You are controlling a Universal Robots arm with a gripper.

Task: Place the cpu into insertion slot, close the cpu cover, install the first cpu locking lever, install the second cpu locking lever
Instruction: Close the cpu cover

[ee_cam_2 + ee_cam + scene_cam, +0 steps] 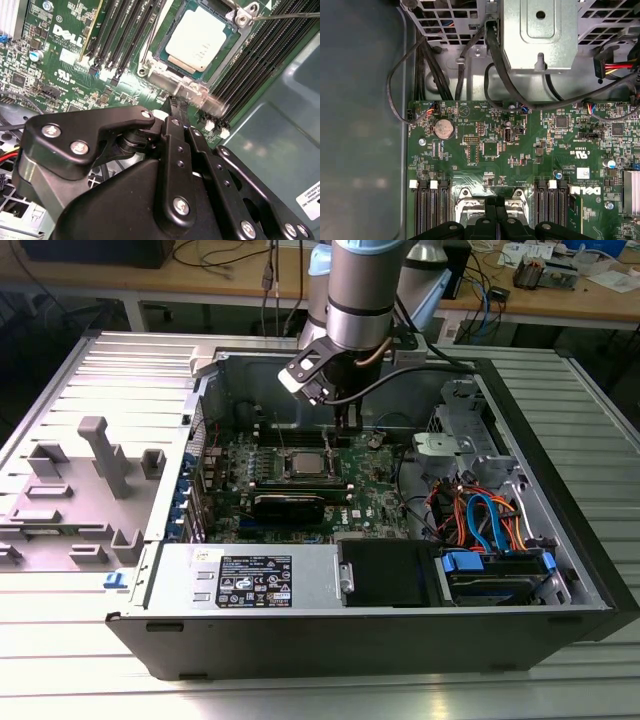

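cabling (480, 518) fills the near corner of the case (400, 635) in the exterior view. beyond it the cpu (200, 40) lies seated in the insertion slot (159, 47), silver top up. just past the slot the gripper (174, 103) hangs low, its jaws pressed together, seemingly to work a blurred shiny strip, likely the raised cpu cover (197, 96); what it touches is hard to tell.

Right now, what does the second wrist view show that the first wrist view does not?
Second wrist view: the cpu, silver top up. First wrist view: a coin cell battery, a metal drive cage and black cables past the board's edge. Both wrist views: the green motherboard, black memory slots and the gripper.
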